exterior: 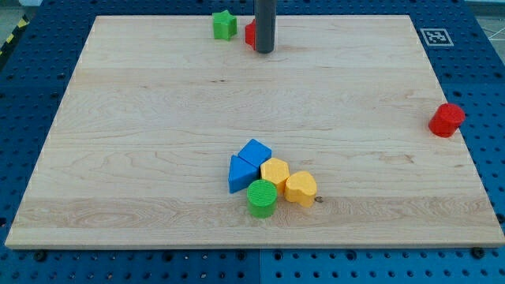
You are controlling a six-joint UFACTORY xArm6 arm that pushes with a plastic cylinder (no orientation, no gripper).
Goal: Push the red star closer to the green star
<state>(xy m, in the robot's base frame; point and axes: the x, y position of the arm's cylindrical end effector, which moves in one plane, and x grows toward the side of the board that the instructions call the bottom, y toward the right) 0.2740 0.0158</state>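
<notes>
Near the worktop's top edge, my tip, carrying no gripper, sits against the half-hidden red star, and a gentle nudge toward the view's left should close on the green star.

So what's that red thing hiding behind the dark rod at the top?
A red block, just right of the green star. Only its left edge shows; the rod covers the rest, so its shape can't be made out. My tip is at its front.

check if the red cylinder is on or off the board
On, barely: the red cylinder sits at the wooden board's right edge.
</notes>
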